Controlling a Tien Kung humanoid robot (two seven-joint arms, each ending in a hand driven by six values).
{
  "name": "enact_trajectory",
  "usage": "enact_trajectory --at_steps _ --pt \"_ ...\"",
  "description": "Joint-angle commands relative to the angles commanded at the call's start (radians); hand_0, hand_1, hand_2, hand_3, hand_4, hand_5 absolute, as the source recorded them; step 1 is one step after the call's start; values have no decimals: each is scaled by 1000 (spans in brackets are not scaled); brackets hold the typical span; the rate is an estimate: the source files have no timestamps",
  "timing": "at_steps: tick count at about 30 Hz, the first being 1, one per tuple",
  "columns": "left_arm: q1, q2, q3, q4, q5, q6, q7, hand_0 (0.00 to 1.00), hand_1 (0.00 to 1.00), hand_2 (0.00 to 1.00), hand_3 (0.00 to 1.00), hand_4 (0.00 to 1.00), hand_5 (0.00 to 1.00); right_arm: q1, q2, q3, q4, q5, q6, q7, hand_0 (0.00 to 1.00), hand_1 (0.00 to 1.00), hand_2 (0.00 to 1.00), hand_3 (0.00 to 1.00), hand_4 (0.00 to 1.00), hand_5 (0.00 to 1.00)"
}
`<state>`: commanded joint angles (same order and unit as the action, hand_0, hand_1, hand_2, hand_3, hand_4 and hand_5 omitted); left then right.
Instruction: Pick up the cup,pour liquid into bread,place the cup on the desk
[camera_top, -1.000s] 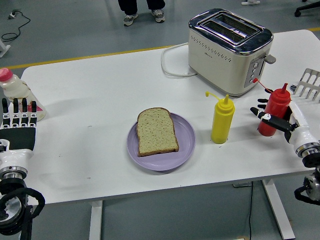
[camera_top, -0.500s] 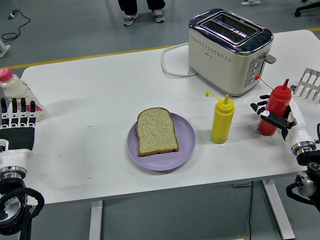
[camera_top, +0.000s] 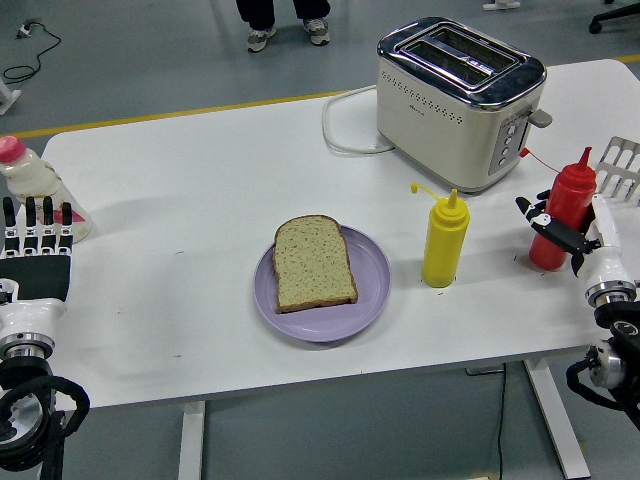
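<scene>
Head view only. Right hand (camera_top: 568, 235) is clamped on the red squeeze bottle (camera_top: 560, 217), black fingers (camera_top: 545, 223) wrapped round its lower body; the bottle stands upright near the table's (camera_top: 200, 180) right edge, base on or just off the surface, cannot tell which. No cup visible; the red bottle is the only thing held. A white slotted spatula (camera_top: 620, 160) lies just behind it at the right edge, close to the bottle's top.

Yellow squeeze bottle (camera_top: 444, 240) stands upright between the red bottle and the purple plate (camera_top: 370, 270), apart from both. Slice of bread (camera_top: 313, 262) lies flat on the plate, left of centre on it. Plate sits mid-table, near the front edge but with a margin of bare white in front.

Toaster (camera_top: 460, 100) at the rear right, its white cord (camera_top: 340, 130) looping out to the left. Gap between toaster front and the two bottles is narrow.

Left hand (camera_top: 35, 250) rests at the left edge, fingers straight and together-ish, flat, holding nothing. Milk bottle with pink cap (camera_top: 30, 185) stands just behind its fingertips at the left edge.

Open room: wide bare stretch from the left hand to the plate, and the whole rear-left of the table. A person's feet (camera_top: 285, 30) show on the floor beyond the far edge.
</scene>
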<state>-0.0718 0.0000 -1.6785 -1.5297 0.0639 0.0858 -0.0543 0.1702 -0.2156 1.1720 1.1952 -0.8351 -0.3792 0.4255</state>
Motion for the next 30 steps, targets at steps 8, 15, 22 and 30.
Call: enact_trajectory --at_steps 8,15,22,30 --pt "3 0 3 1 0 0 0 856 865 929 836 671 998 3 3 4 -3 55 -31 28 122 70 232 316 821 107" --pt "5 0 4 1 0 0 0 856 866 929 835 672 998 3 3 11 4 84 -39 32 90 45 216 317 812 124" --pt "4 0 2 0 1 0 0 857 866 929 835 671 998 4 -1 24 23 95 -41 31 89 38 210 314 813 123" --pt "2 0 -2 -1 1 1 0 856 866 929 835 670 998 8 -11 44 81 80 -49 15 79 7 197 304 802 142"
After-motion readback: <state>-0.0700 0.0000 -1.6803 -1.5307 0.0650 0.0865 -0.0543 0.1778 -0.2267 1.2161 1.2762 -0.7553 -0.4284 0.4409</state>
